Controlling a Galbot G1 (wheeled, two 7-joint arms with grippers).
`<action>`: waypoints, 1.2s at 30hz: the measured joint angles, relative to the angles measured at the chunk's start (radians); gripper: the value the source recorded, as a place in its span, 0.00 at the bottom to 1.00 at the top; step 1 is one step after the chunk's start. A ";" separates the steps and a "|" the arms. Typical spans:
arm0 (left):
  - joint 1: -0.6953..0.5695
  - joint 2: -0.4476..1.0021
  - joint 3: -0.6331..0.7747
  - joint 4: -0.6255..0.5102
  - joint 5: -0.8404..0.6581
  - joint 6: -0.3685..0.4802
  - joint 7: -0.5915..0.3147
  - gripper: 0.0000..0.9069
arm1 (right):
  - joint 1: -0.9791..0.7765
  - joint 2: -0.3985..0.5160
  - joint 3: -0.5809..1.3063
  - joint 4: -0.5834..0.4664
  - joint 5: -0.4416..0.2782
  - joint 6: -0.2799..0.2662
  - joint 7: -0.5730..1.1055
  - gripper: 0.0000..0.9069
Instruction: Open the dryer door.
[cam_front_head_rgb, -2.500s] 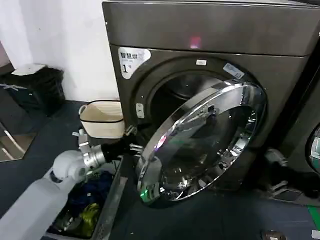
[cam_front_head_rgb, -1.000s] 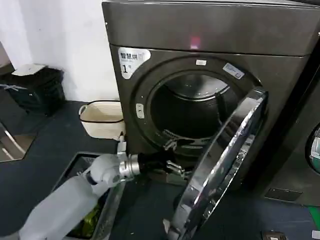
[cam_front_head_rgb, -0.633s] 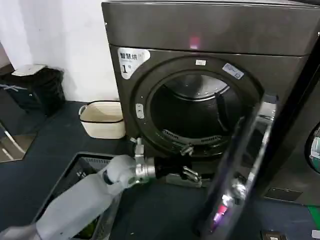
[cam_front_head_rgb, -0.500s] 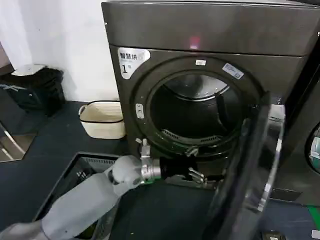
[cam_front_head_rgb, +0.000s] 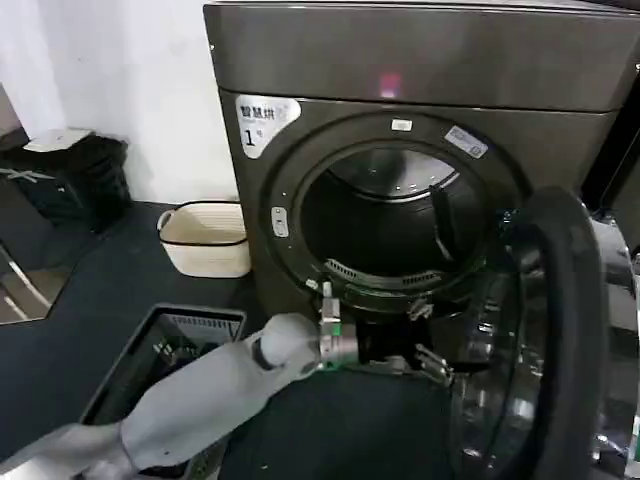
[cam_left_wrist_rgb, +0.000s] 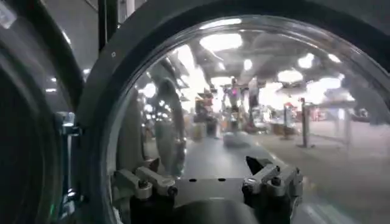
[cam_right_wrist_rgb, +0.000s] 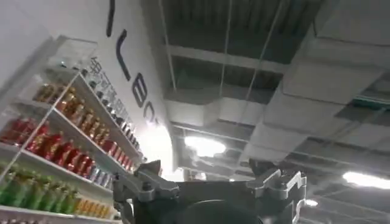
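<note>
One arm worked: left gripper sat low before dryer, fingers spread, holding nothing, just inside dryer door. Door stood swung wide to dryer's right, dark inner side facing drum. Right gripper pointed at ceiling, fingers apart, idle. Judged: push on inner rim, slow, along hinge arc; back out clear of glass.
</note>
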 joint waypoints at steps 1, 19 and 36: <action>-0.003 -0.006 0.004 0.004 -0.001 -0.002 -0.001 1.00 | -0.003 0.002 0.004 0.000 0.000 -0.002 0.006 1.00; -0.059 -0.134 0.110 0.098 0.023 -0.030 -0.061 1.00 | -0.044 0.015 0.097 -0.018 -0.037 -0.015 0.017 1.00; -0.092 -0.280 0.150 0.220 0.088 -0.064 -0.133 1.00 | -0.054 0.021 0.103 -0.011 -0.018 -0.013 0.010 1.00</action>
